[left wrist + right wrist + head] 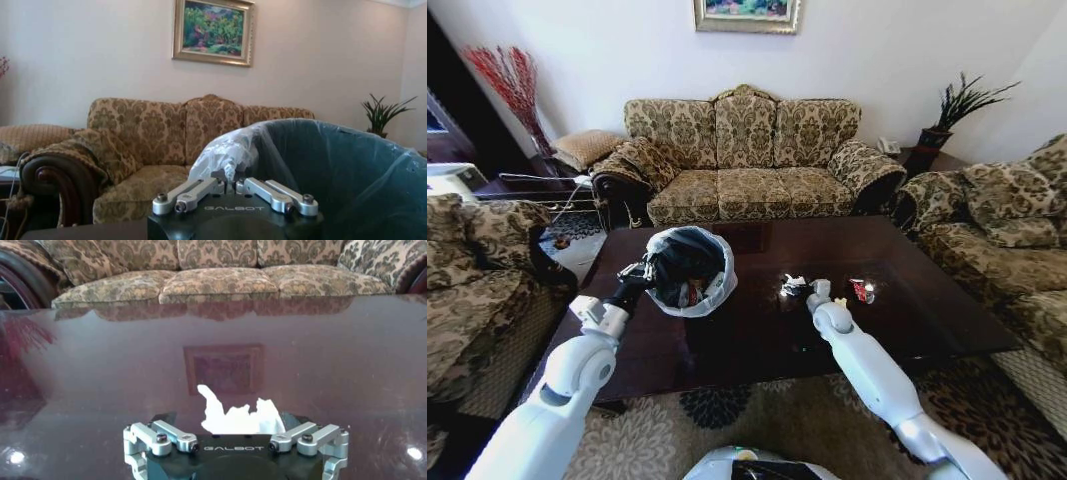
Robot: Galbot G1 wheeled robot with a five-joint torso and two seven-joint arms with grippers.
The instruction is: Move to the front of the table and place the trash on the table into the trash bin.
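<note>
The trash bin (689,270), white-rimmed with a clear liner, is tilted over the left part of the table (757,340). My left gripper (635,276) is shut on its rim; the left wrist view shows the gripper (230,179) clamped on the clear bag edge of the bin (333,165). Some litter lies inside the bin. A crumpled white wrapper (793,285) lies at mid-table. My right gripper (815,291) is right at it. In the right wrist view the gripper (232,429) stands open with the wrapper (230,412) between its fingers. A crushed red-white can (861,291) lies just to the right.
A patterned sofa (747,160) stands behind the table, with armchairs at the left (477,270) and right (1007,230). A potted plant (942,125) is at the back right. A patterned rug (757,420) lies under the table's near edge.
</note>
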